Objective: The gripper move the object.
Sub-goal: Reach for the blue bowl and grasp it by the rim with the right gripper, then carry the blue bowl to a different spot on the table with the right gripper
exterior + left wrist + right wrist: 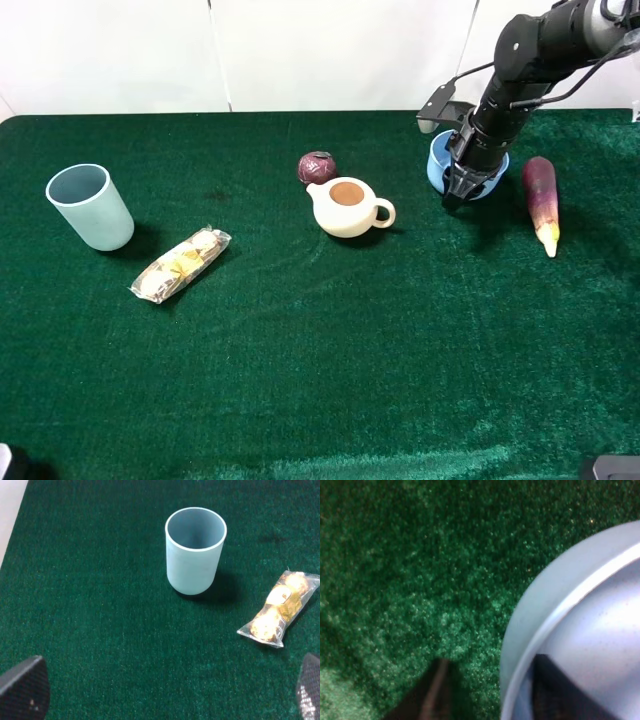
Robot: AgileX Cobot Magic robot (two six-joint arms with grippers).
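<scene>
My right tool [461,192] straddles the rim of the blue bowl [436,162] at the far right of the table [320,380], jaws apart, gripping nothing yet. I should close squarely on the wall, then lift gently.

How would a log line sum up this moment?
right gripper: closing, astride bowl rim | left gripper: open | bowl: on table

Open green felt tabletop [320,380] fills the lower half of the frame. Obstacles in the upper half, left to right: pale blue-grey plastic cup [90,207]; clear packet of gold-wrapped sweets [181,264]; dark red round vegetable [317,167] behind cream ceramic teapot [348,207]; black two-fingered gripper [462,192] over round light blue plastic bowl [436,165]; purple tapered vegetable [541,200]. Widest gap: packet to teapot.
</scene>
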